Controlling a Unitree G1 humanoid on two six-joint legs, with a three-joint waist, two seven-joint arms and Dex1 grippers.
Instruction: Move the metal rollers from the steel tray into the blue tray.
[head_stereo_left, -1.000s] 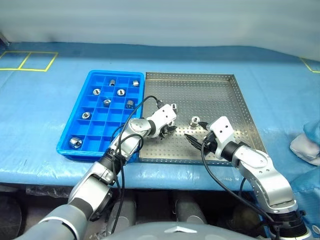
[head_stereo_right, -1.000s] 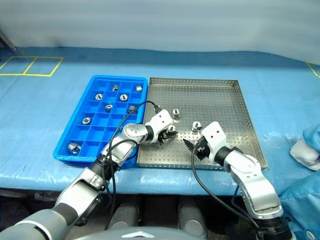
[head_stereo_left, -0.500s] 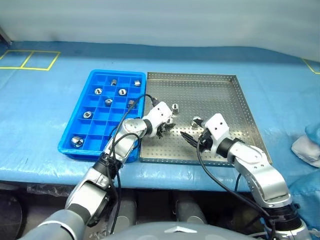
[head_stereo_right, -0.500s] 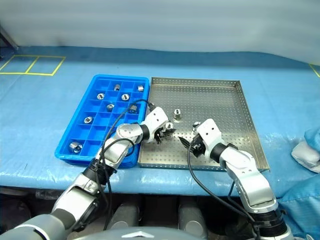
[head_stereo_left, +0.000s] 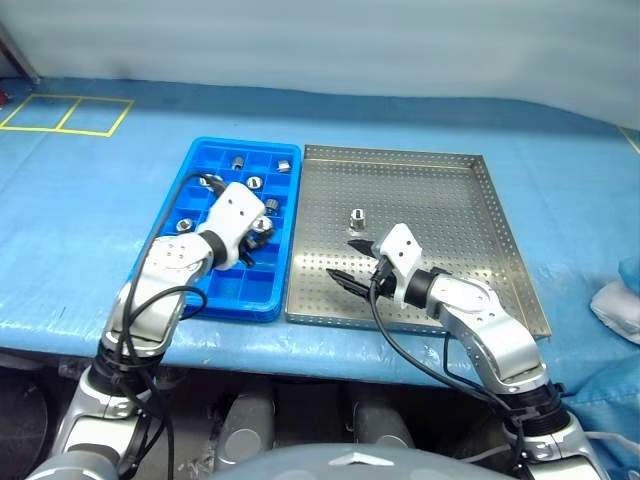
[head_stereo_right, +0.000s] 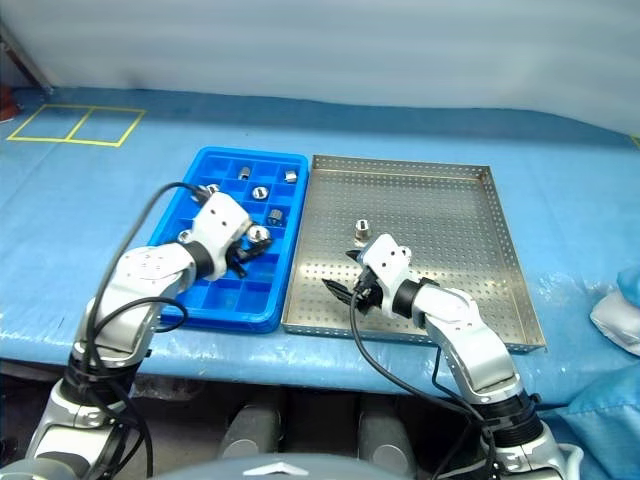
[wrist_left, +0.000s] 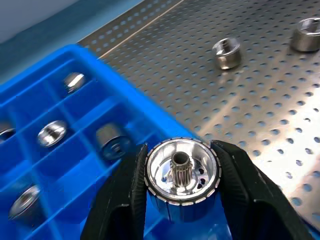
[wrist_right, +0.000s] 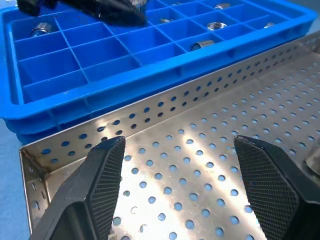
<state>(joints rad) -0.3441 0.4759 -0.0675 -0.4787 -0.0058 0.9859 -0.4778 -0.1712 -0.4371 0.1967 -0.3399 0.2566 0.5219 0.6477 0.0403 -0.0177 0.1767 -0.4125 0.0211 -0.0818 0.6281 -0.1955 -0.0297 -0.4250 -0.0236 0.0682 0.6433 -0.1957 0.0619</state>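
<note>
Blue sheeting covers a long bench, with yellow tape squares marked at its far left corner. Two trays are set side by side on it, touching. On the right lies the steel tray, square and shallow, its floor dotted with holes. On the left lies the blue tray, split by a grid into small square compartments.

Over the blue tray's middle, near its right-hand side, the left gripper is held with its jaws clamped on a shiny metal roller, whose toothed central hole is seen end-on in the left wrist view. The right gripper is held low over the near left part of the steel tray, its jaws apart with nothing between them.

Several other rollers are scattered singly in compartments toward the far end of the blue tray. Two rollers are seen on the steel tray, just beyond the right gripper.
</note>
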